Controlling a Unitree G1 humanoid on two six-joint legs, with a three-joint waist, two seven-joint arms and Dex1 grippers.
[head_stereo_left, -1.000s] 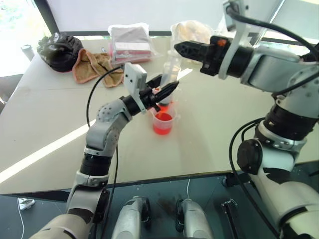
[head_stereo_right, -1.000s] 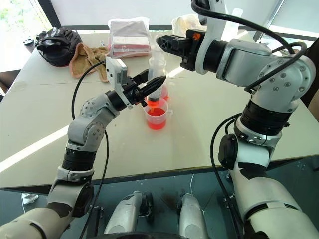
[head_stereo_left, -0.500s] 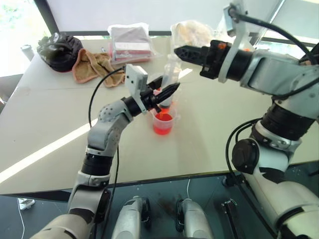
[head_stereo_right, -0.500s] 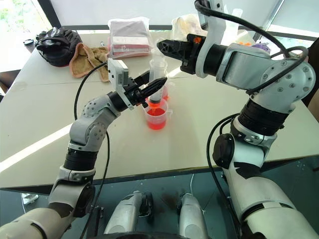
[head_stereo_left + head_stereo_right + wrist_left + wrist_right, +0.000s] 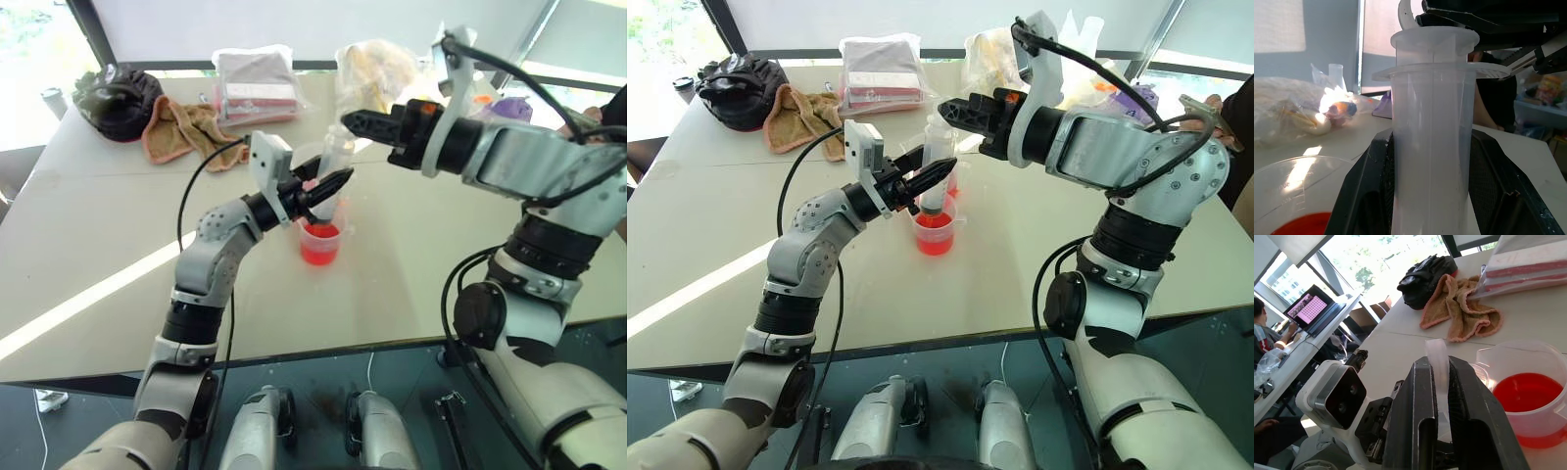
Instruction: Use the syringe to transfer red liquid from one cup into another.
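Note:
The syringe stands upright over the two cups, its clear barrel clamped between my left gripper's black fingers. My right gripper reaches in from the right at the syringe's top and is shut on the white plunger end. The front cup holds red liquid. A second cup stands just behind it, mostly hidden by the syringe and my left gripper. The syringe's tip is hidden.
Along the table's far side lie a black bag, an orange-brown towel, a bagged stack of pink and white packs and a filled clear bag. A person's hand shows at the far right.
My right gripper has come down a little with the plunger end and its wrist has rolled. The left gripper and the cups have stayed put.

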